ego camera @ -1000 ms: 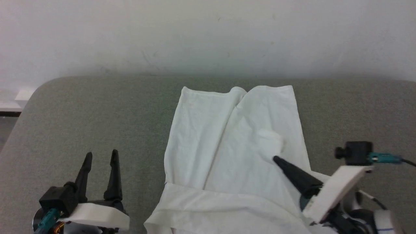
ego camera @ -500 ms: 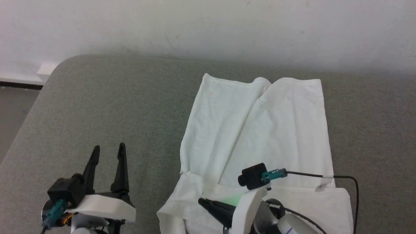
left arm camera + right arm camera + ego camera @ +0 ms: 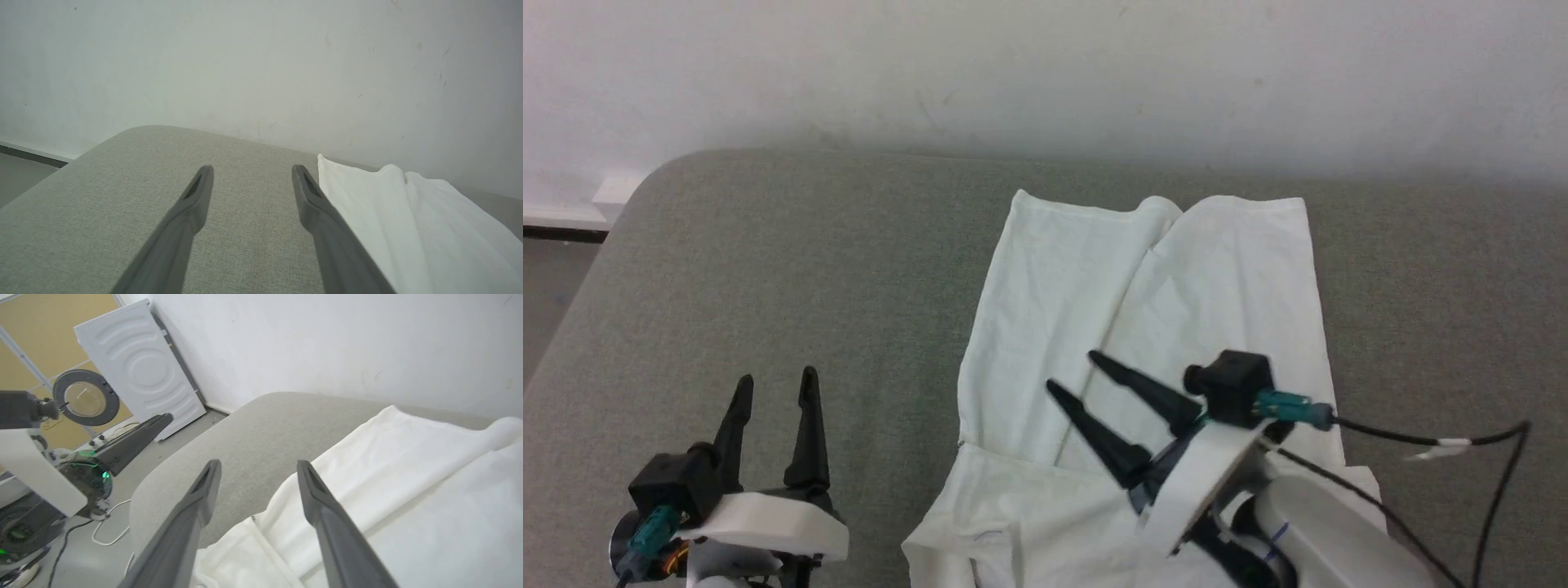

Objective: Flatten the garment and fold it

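1. Right claw (image 3: 1073, 369): the two dark fingers are standing wide apart, and nothing is sitting between them. The claw is pointing toward the far left across the garment (image 3: 1176, 278). The fingertips are hovering above the cloth, not touching it.

2. Garment: the white top is lying on the grey fabric-covered worktop (image 3: 792, 269), directly under and ahead of the right claw.
   - Beyond the fingertips, two long panels are lying side by side, and the one on the claw's right is overlapping the other along a lengthwise fold line.
   - The far hem is lying close to the worktop's back edge, below the pale wall (image 3: 1045, 73).
   - Beneath the claw's wrist, a crosswise band of cloth is lying over the near end of the panels, and its left corner is reaching the bottom of the head view.

3. Left claw (image 3: 776, 376): the fingers are also standing wide and are gripping nothing. The claw is hovering over bare worktop, fingers pointing toward the wall. The garment's long left edge is lying to this claw's right, apart from it.

4. Surroundings: in the right wrist view, a white washing machine (image 3: 139, 371) is standing on the floor beyond the worktop's rounded corner, to the left of the right claw.
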Available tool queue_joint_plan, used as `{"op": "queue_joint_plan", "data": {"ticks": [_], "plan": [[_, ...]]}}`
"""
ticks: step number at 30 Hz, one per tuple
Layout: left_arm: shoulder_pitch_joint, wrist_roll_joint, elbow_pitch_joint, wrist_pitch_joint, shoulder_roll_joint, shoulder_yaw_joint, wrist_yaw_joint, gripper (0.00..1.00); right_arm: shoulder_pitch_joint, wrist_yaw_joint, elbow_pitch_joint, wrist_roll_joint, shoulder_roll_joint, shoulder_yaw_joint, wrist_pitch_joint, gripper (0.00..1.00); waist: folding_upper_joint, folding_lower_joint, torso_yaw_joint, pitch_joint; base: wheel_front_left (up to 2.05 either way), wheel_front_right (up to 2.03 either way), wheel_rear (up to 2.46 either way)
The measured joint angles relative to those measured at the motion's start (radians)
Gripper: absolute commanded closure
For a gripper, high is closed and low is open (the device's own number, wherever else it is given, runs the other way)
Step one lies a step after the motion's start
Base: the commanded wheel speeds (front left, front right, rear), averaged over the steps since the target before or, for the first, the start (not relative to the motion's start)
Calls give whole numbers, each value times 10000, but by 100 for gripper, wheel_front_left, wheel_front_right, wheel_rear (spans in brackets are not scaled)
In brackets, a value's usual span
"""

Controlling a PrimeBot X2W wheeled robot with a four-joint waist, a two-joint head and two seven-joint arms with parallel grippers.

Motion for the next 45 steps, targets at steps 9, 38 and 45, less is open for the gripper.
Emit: {"op": "queue_joint_plan", "data": {"ticks": [9, 38, 45], "plan": [[235, 15, -167, 15, 144, 105, 247, 0, 1646, 0, -1243, -2940, -815, -4399, 82, 0, 0, -1, -578, -255, 0, 0, 0], [-8722, -1555, 3576, 4648, 1628, -1626, -1478, 0, 3057, 0, -5883, -4447, 288, -8121, 2276, 0, 0, 2, -2174, 2810, 0, 0, 0], [-10454, -2378, 5628, 7451, 2376, -2723, -1492, 0, 2545, 0, -5499, -4314, 418, -7480, 1929, 0, 0, 1, -2860, 3667, 0, 0, 0]]}}
